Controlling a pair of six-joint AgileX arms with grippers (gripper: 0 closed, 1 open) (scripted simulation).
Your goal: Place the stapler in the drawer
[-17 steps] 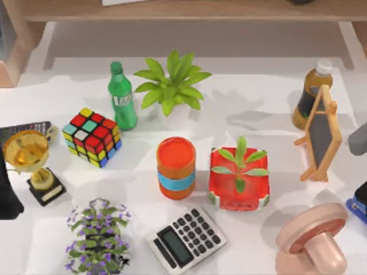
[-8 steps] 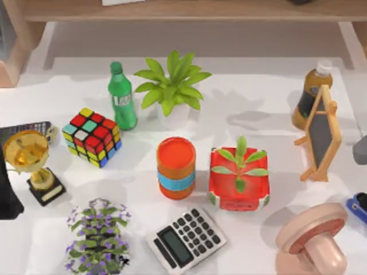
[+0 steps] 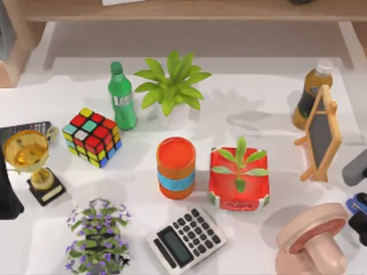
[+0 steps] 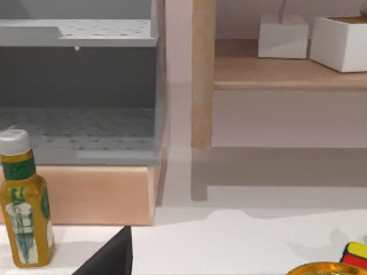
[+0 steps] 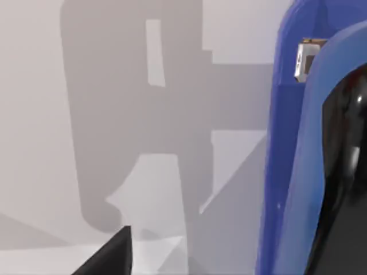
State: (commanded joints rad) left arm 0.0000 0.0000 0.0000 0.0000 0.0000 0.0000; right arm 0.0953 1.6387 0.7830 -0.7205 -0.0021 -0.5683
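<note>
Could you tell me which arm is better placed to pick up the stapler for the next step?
The right arm, I would judge. The stapler lies at the table's right edge, and the right gripper is right beside it; its wrist view shows the blue body close up. The left arm sits at the far left edge.

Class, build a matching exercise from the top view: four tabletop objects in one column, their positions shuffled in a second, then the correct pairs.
Things:
1. trophy
2. calculator
3. stapler
4. green soda bottle

Places:
A. right edge of the table
B. beside the leafy potted plant
C. left edge, next to the Rubik's cube
D. front, below the orange can

Pairs: 1-C, 2-D, 3-A, 4-B
</note>
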